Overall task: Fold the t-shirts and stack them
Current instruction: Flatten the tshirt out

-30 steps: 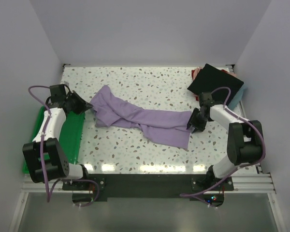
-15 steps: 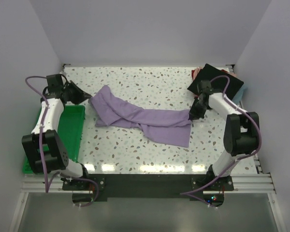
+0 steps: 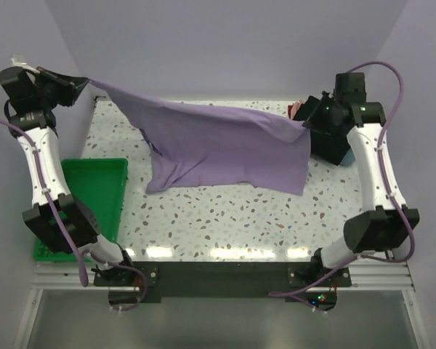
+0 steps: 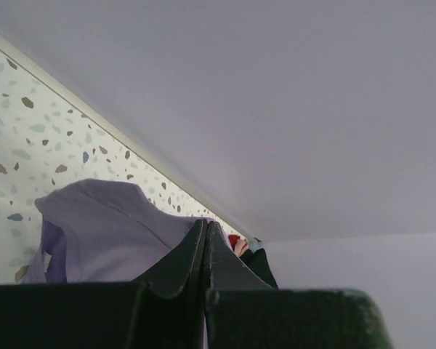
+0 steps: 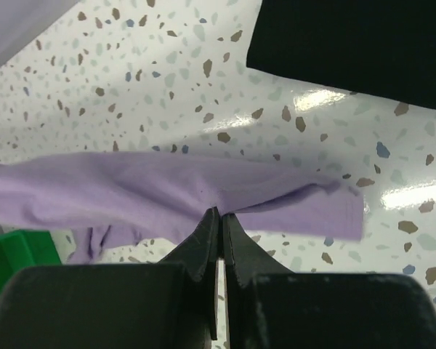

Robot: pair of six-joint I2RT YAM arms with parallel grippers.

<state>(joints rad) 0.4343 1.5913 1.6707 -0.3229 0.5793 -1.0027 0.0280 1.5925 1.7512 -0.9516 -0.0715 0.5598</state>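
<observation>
Starting at the near edge, the table [image 3: 225,218] is carrying a green tray [image 3: 109,174] along its left side. I am treating the tray as no part of this job.

Beyond that, the purple shirt [image 3: 225,142] is hanging in the air across the middle of the table, stretched between both arms. Its lower edge is drooping toward the surface, and I cannot tell whether it is touching. I judge that I am holding it spread like this so its own weight pulls the bunching out and the cloth opens before I lay it flat for folding.

The left gripper [image 3: 78,82] is sitting high at the far left, clenched on the shirt's upper left corner. Its wrist view is showing the fingers pressed together with purple cloth bunching right at the tips. The right gripper [image 3: 310,121] is clamped on the opposite corner at the far right. Its own camera is showing a pinch of purple cloth between closed tips.

Farthest out, in the far right corner, a folded black shirt [image 3: 333,149] is lying partly hidden by the right arm, with a red shirt [image 3: 294,109] peeping out at its far edge. I am taking these as the stack the purple shirt is due to join. By my reading, no fold is yet made in it.
</observation>
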